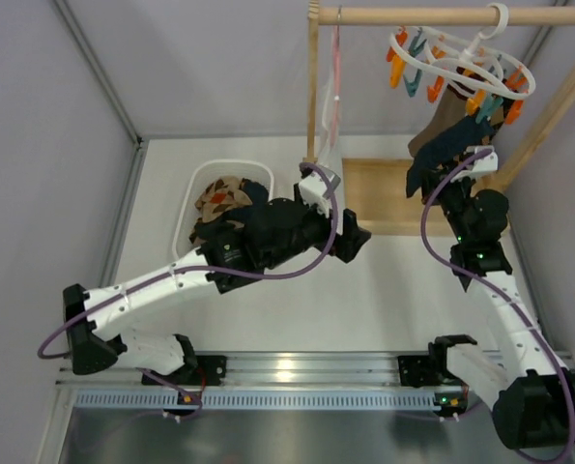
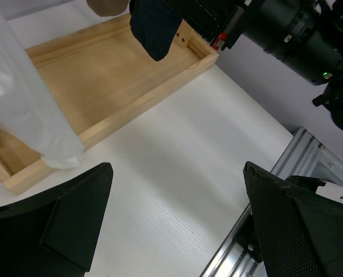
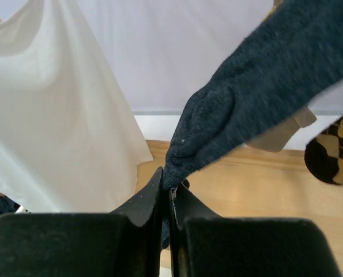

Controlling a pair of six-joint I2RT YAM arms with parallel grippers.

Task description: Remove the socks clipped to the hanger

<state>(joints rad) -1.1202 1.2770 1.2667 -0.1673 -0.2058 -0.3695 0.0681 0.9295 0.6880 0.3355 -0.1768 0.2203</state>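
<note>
1. The right claw (image 3: pixel 170 187) is pressed together on the toe end of the dark navy sock (image 3: pixel 246 109). It pinches the fabric, so a pull should drag the sock from its clip.
2. That sock hangs from the white clip hanger (image 1: pixel 461 60), hooked over the wooden rail (image 1: pixel 413 15) at the far right. The sock slants from clip to claw, which suggests tension.
3. A taupe sock (image 3: pixel 281 134) and a brown argyle sock (image 3: pixel 332 153) hang just beside it, apparently not yet removed.
4. The left claw (image 2: pixel 177 173) is spread wide and holds nothing. It sits over the bench (image 2: pixel 177 133) near the wooden base frame (image 2: pixel 102 75), clear of the right arm's work.
5. The white basket (image 1: pixel 234 162), far left, holds an argyle-patterned sock (image 1: pixel 219 198), so it is probably the drop spot.
6. The white cloth bag (image 3: pixel 56 115) hangs left of the socks and is not part of the job.
</note>
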